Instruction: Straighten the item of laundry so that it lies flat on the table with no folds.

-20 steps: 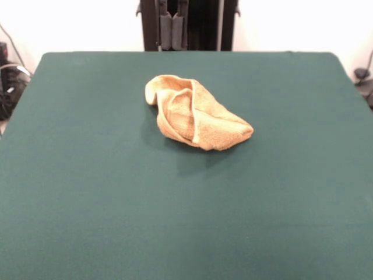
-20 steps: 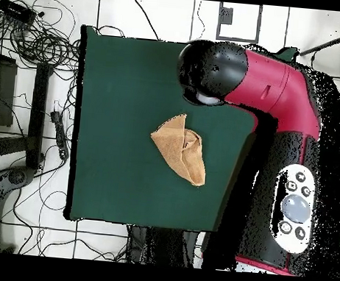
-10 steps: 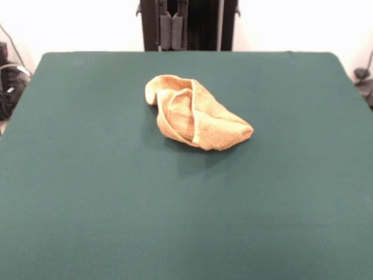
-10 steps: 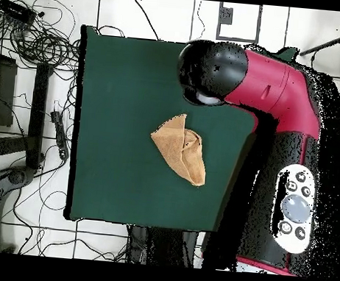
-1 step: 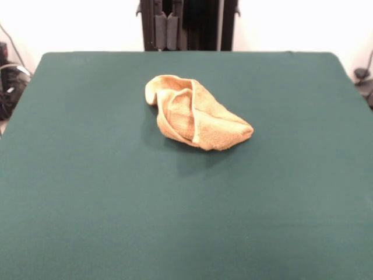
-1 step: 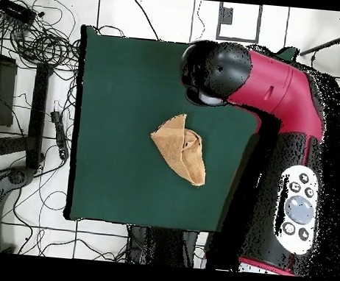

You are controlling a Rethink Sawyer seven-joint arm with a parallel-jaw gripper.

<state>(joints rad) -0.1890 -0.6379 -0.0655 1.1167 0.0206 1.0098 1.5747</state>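
Because the towel [image 5: 195, 114] sits bunched near the middle of the table [image 5: 87, 192], layers rolled over each other, a pinch risks catching several plies and dragging the heap, not opening it; front view shows the gripper [image 5: 166, 29] at the far edge, fingers pressed close together, empty. Overhead: towel [image 6: 180, 148] folded to a wedge, arm [image 6: 259, 84] high above the table [image 6: 118, 90]; no legible writing.

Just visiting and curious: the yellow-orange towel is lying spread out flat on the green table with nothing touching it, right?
Not quite. The towel is not flat: it lies crumpled, folded over itself in a bunched heap, as the front view shows. The rest holds: it rests on the green table, and nothing touches it; the gripper hangs at the table's far edge, well clear of the cloth.
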